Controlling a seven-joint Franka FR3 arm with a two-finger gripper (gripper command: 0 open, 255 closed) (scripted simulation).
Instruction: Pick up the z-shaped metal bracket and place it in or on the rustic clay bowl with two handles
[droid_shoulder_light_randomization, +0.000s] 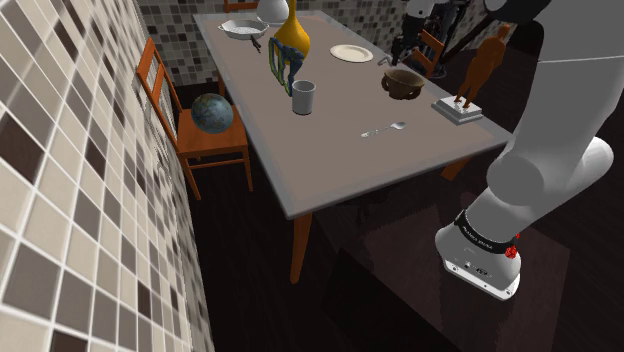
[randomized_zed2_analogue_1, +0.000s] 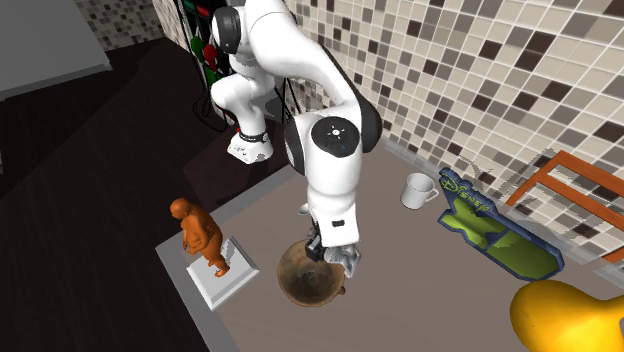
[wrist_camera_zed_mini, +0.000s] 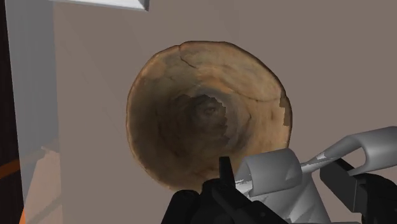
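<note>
Edges: brown, cracked clay bowl (droid_shoulder_light_randomization: 403, 80) stands close to one long edge of the table (droid_shoulder_light_randomization: 350, 160). Just beside it, toward the near corner of that edge, a brown figurine (droid_shoulder_light_randomization: 482, 60) stands on a white base (droid_shoulder_light_randomization: 457, 111).
Open room: bare tabletop lies between the bowl and a white mug (droid_shoulder_light_randomization: 303, 97), with only a spoon (droid_shoulder_light_randomization: 385, 129) on it. A plate (droid_shoulder_light_randomization: 351, 53), yellow vase (droid_shoulder_light_randomization: 290, 33) and white dish (droid_shoulder_light_randomization: 243, 29) sit well apart, toward the far end.
Surface: flat grey-brown top on wooden legs (droid_shoulder_light_randomization: 300, 245).
Room: walls (droid_shoulder_light_randomization: 70, 200) of small brown, beige and white tiles; dark floor (randomized_zed2_analogue_1: 100, 140). An orange-brown chair (droid_shoulder_light_randomization: 228, 142) with a globe (droid_shoulder_light_randomization: 213, 112) on its seat stands at the wall-side edge.
Pincer: gripper (wrist_camera_zed_mini: 285, 181) hangs over the bowl, its black fingers (wrist_camera_zed_mini: 222, 175) clamped on the bracket (wrist_camera_zed_mini: 270, 170), one on each side.
Bracket: grey and metallic, clasped above the bowl's mouth, near the rim. Whether it touches the bowl cannot be told.
</note>
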